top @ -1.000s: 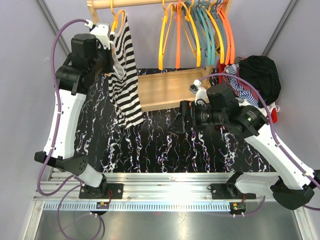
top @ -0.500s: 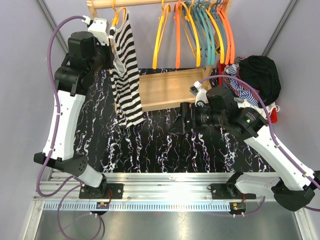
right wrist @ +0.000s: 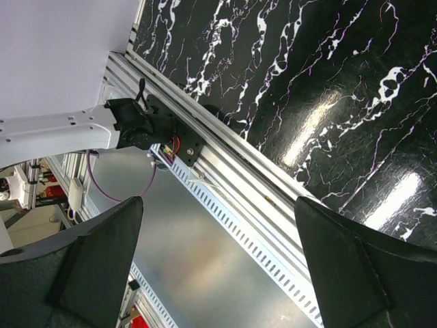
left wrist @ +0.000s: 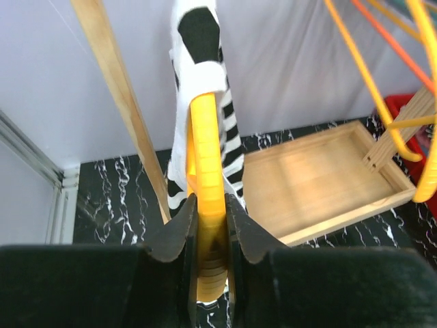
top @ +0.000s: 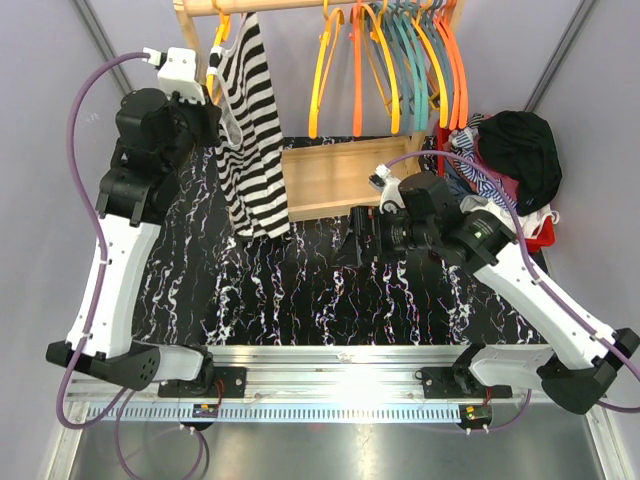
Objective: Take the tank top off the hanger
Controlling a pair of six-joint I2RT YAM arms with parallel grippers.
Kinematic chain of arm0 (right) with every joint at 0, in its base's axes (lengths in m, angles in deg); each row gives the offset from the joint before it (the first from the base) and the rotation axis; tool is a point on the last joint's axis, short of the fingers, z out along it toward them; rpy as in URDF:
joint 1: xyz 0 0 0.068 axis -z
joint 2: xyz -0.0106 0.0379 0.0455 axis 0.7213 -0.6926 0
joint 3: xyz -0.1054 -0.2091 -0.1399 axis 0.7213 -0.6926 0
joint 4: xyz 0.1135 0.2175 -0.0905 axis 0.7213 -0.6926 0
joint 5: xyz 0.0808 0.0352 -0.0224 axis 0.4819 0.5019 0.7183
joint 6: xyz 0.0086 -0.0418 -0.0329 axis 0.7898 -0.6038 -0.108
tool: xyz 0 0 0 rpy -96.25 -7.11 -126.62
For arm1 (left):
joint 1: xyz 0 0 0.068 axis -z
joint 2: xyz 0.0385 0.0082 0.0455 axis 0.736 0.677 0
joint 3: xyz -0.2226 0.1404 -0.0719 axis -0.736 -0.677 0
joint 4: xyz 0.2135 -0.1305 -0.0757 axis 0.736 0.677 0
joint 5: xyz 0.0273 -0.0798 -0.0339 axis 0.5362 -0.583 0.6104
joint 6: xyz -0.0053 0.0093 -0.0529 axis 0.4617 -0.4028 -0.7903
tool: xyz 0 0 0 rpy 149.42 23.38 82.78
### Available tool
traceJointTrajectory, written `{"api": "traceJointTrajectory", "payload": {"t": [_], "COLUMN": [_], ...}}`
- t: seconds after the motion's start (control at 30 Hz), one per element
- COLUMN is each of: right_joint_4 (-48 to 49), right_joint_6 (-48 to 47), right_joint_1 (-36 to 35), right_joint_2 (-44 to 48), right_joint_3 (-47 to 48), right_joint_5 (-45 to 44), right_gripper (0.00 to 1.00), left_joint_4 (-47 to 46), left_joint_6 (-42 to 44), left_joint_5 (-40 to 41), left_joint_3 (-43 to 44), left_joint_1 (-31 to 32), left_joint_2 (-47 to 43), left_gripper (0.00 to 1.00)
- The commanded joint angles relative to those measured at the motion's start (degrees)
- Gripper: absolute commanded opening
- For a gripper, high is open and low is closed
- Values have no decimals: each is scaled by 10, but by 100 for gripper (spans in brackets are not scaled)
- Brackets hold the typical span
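The black-and-white striped tank top [top: 255,130] hangs from a yellow hanger [top: 219,32] at the left end of the wooden rail. My left gripper [top: 205,112] is shut on the hanger's arm. In the left wrist view the hanger [left wrist: 207,157] runs up between the closed fingers of my left gripper [left wrist: 212,205], with the top's white-edged strap [left wrist: 202,76] looped over it. My right gripper [top: 358,240] is open and empty, hovering over the middle of the table and pointing left. In the right wrist view it [right wrist: 218,201] sees the table, the frame and my other arm.
Several orange, yellow and teal hangers [top: 400,60] hang on the rail [top: 280,6] to the right. A wooden tray [top: 335,175] lies below them. A red basket with dark clothes [top: 515,150] stands at the far right. The aluminium rail [top: 340,370] borders the near edge.
My left arm has risen and drawn left, carrying the hanger and tank top up towards the rail's left end. My right gripper has shifted slightly left.
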State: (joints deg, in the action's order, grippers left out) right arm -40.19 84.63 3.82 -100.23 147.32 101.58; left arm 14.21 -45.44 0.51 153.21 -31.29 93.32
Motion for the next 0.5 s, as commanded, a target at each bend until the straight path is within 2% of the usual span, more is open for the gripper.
{"api": "traceJointTrajectory", "payload": {"t": [0.0,0.1,0.17,0.33,0.47], "right_joint_4": [33,36,41,66,106], "right_joint_6": [-19,-19,-19,-9,5], "right_joint_1": [-6,-6,-6,-6,-6], "right_joint_2": [-17,-27,-25,-16,-13], "right_joint_3": [-1,4,7,9,11], "right_joint_5": [11,13,9,16,44], "right_gripper": [100,100,100,100,100], "left_joint_4": [-164,-123,-96,-66,12], "left_joint_6": [17,10,10,-48,-91], "left_joint_5": [-14,-31,-40,-117,-170], "left_joint_3": [-19,-12,-38,-171,-274], "left_joint_1": [-3,-3,-3,-3,5], "left_joint_2": [-45,-49,-75,-197,-319], "left_gripper": [0,0,0,0,0]}}
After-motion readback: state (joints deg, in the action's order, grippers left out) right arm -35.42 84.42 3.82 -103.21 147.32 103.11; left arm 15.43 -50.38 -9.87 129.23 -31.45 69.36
